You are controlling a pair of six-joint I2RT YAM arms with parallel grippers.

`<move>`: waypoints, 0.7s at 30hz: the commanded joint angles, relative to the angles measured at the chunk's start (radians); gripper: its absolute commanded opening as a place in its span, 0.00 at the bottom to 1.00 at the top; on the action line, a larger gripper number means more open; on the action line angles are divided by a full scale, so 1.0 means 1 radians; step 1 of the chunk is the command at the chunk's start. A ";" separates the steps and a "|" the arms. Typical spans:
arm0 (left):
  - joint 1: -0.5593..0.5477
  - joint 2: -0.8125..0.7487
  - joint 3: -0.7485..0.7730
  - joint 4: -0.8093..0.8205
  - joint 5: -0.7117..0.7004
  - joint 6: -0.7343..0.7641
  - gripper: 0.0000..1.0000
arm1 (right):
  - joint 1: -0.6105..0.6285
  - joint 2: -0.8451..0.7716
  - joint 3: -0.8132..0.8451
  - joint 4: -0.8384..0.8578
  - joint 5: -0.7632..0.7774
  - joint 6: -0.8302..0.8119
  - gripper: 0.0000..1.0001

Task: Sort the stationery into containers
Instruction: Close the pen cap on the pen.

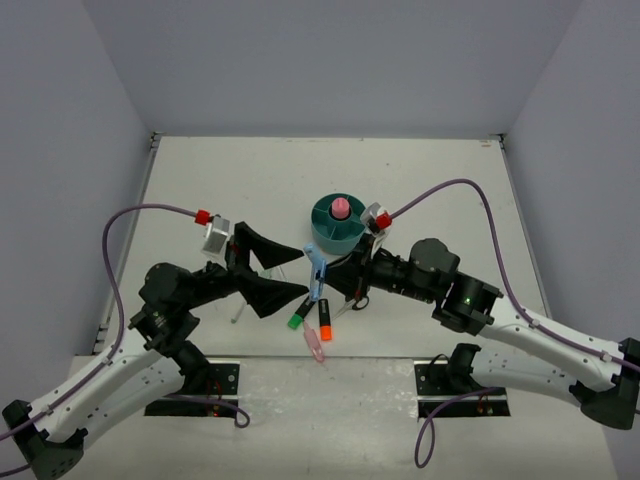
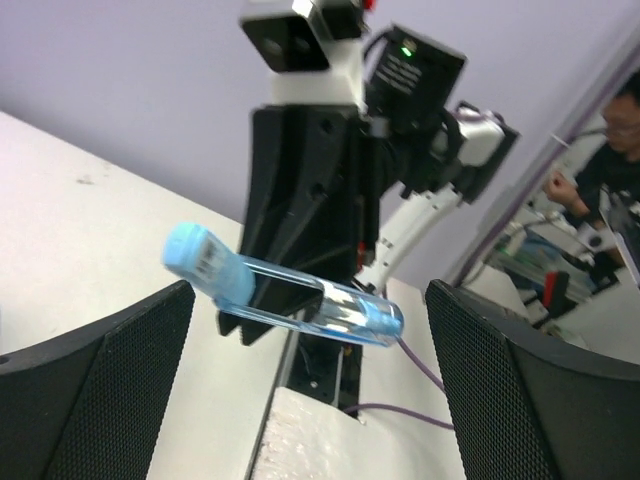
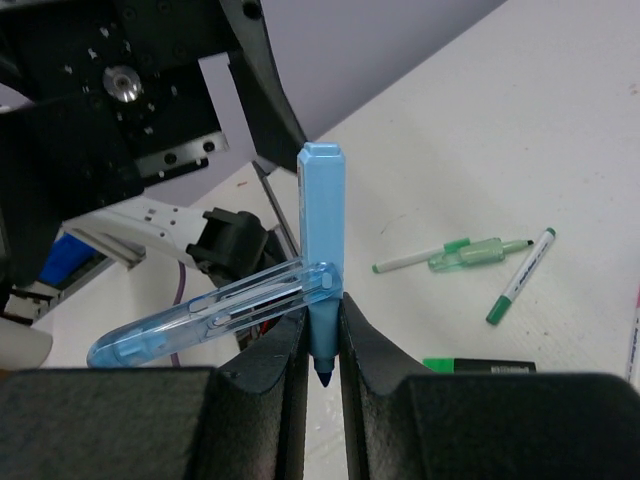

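My right claw (image 3: 322, 345) pinches the blue marker (image 3: 320, 220) at its tip end, in the air near the teal organizer (image 1: 326, 238). My left claw (image 1: 292, 272) stands wide beside it, holding nothing. Light, stiff, slick plastic, I judge: grip mid-barrel, squarely.

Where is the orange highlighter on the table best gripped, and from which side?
Probably the black barrel of the orange highlighter, from straight above, jaws closing across its width. It lies flat, and the green highlighter and pink highlighter lie close beside it, so a side approach looks crowded.
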 commanded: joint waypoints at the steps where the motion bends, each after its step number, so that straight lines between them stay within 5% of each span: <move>1: 0.002 -0.024 0.055 -0.107 -0.169 0.026 1.00 | 0.004 -0.041 -0.038 0.057 0.018 -0.044 0.00; 8: 0.002 0.021 0.030 -0.027 -0.132 -0.007 0.93 | 0.003 -0.040 -0.025 0.065 -0.099 -0.065 0.00; 12: 0.002 0.062 -0.012 0.167 0.002 -0.069 0.81 | 0.004 -0.028 -0.014 0.079 -0.166 -0.065 0.00; 21: 0.001 0.127 -0.033 0.300 0.092 -0.120 0.39 | 0.003 -0.032 -0.008 0.108 -0.206 -0.051 0.00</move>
